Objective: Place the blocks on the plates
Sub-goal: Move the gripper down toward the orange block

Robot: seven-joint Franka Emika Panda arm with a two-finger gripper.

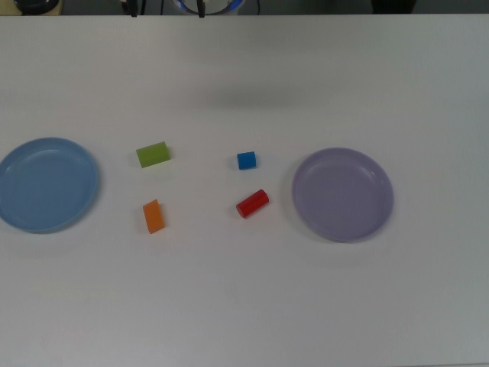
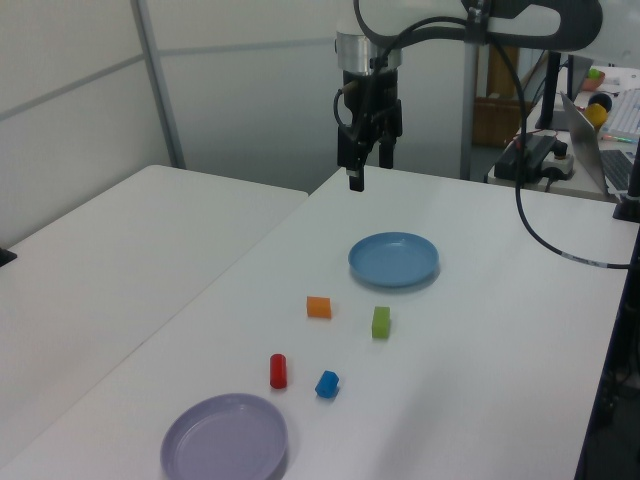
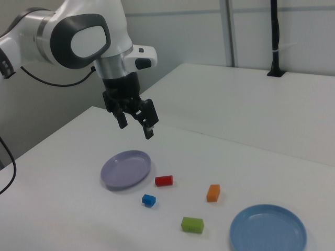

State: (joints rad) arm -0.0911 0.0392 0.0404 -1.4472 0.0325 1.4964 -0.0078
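From the left view, nearest at the bottom of the frame sits the lavender plate [image 2: 225, 438], bare, on the white bench [image 2: 480, 380]. Just beyond it, a little above in the frame, the red cylinder [image 2: 278, 371] stands beside the blue cube [image 2: 327, 384], the two near each other but apart. Farther up, around the middle of the frame, the orange block [image 2: 319, 307] and the lime-green block [image 2: 381, 322] lie side by side with a gap between them, both on the bench and on neither plate. Behind those, toward the upper centre, rests the light blue plate [image 2: 393, 259], also bare. High in the frame, the claw [image 2: 367, 168] hangs in the air above the bench, its two fingers spread apart and gripping nothing, well apart from every block. The top view shows the same spread: blue plate at the left edge of the frame, lavender plate right of centre, all four blocks between them. At the upper right of the left view, the arm's black cable [image 2: 535, 225] loops down in front of a cluttered desk.
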